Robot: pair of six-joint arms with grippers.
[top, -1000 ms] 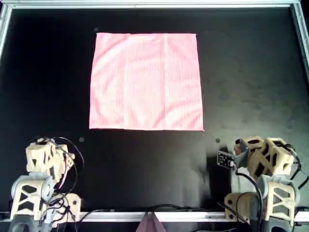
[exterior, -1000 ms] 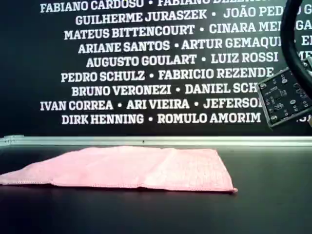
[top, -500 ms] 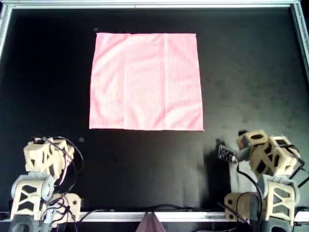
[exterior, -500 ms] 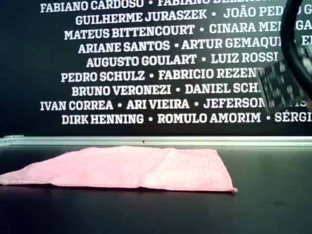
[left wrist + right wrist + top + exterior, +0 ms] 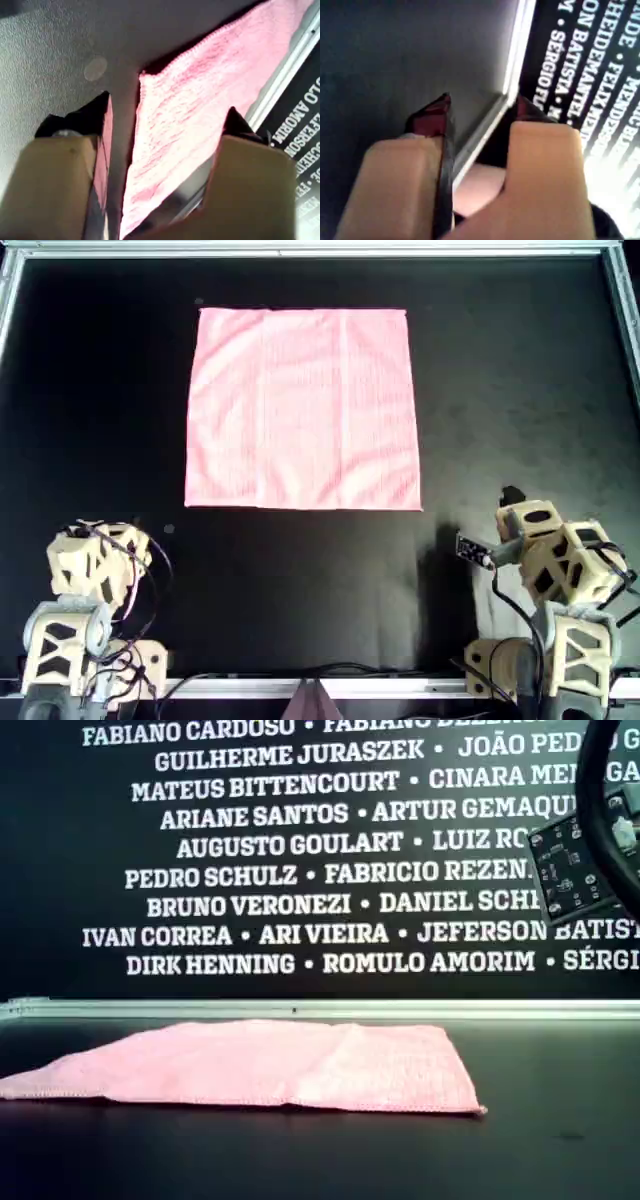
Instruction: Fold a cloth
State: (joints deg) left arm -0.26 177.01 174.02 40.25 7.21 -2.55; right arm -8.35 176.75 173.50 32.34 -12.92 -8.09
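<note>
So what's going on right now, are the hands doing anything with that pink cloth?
Left hand open, empty. Right hand open, empty. Pink cloth flat, unfolded, untouched on the black table. Nothing in the way.

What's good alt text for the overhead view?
A pink cloth lies flat and unfolded on a black table, toward the far edge. Two beige arms sit at the near edge, one at each bottom corner of the view, both clear of the cloth.

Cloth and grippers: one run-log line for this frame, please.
cloth: flat, unfolded | left gripper: open, off cloth | right gripper: open, off cloth | fold: not begun
</note>
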